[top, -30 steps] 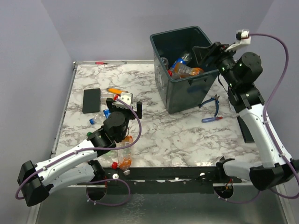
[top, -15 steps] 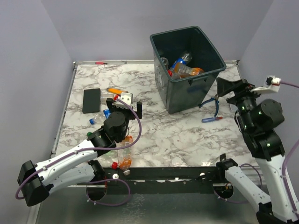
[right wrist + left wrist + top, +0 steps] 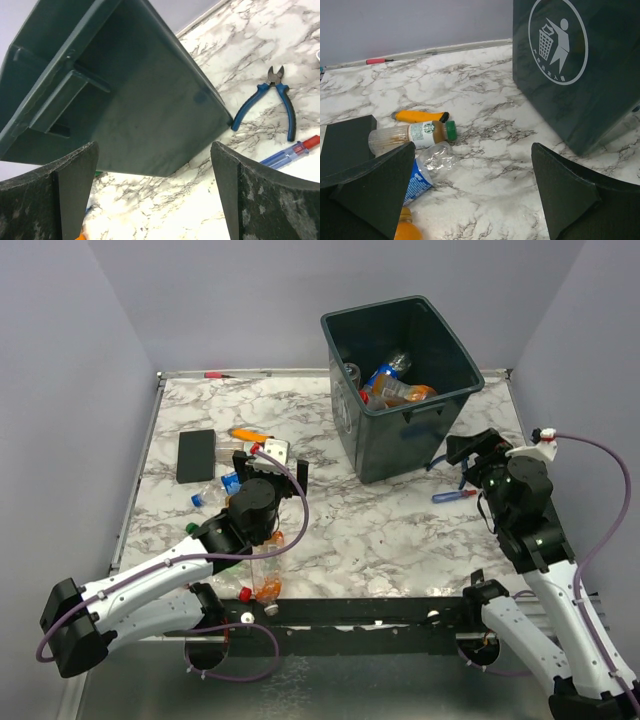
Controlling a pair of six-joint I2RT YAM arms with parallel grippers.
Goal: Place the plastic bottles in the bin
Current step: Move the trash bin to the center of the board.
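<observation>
Pale lilac walls [image 3: 250, 300] enclose a white marble bench [image 3: 380, 530]. At left, loose plastic bottles [image 3: 266, 580] lie around the left pincer [image 3: 473, 145], its jaws apart and empty. Further right, the bin [image 3: 400, 430] holds more bottles. Beside it the right pincer [image 3: 154, 145] gapes, empty.

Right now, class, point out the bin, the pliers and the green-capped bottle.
bin [image 3: 400, 440], top external view, front wall
pliers [image 3: 250, 105], right wrist view, blue handle
green-capped bottle [image 3: 423, 134], left wrist view, white label

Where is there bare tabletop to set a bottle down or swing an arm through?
Bare marble table lies between the bin and the near rail, and left of the bin, beyond the black pad. Crowded: bottles around the left gripper; pliers right of the bin.
</observation>
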